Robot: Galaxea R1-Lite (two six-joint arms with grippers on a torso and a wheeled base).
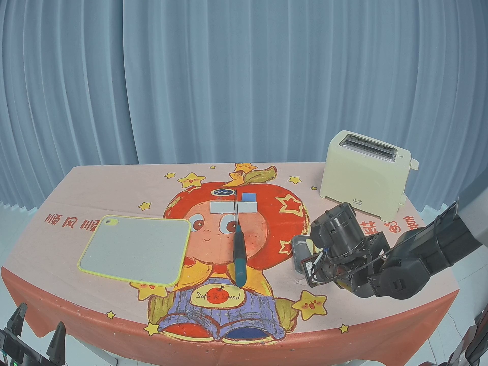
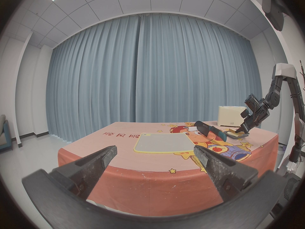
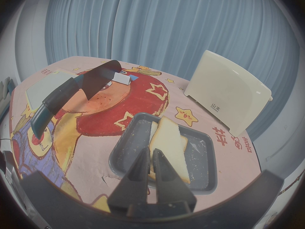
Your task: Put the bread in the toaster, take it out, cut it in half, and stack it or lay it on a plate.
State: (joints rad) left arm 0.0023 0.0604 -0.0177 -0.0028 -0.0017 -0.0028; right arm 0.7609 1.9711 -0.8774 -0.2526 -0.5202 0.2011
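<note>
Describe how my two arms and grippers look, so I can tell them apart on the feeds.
The left gripper has two black wedge-shaped fingers with rough, scuffed inner faces on a broad dark crossbar. The right gripper has the same black tapered fingers. The right arm is black, with a round, ribbed wrist housing and thin cables beside it; its upper link is pale grey.

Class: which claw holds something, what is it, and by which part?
The right claw pinches a bread slice by one edge, over the tray; the left claw holds nothing.
</note>
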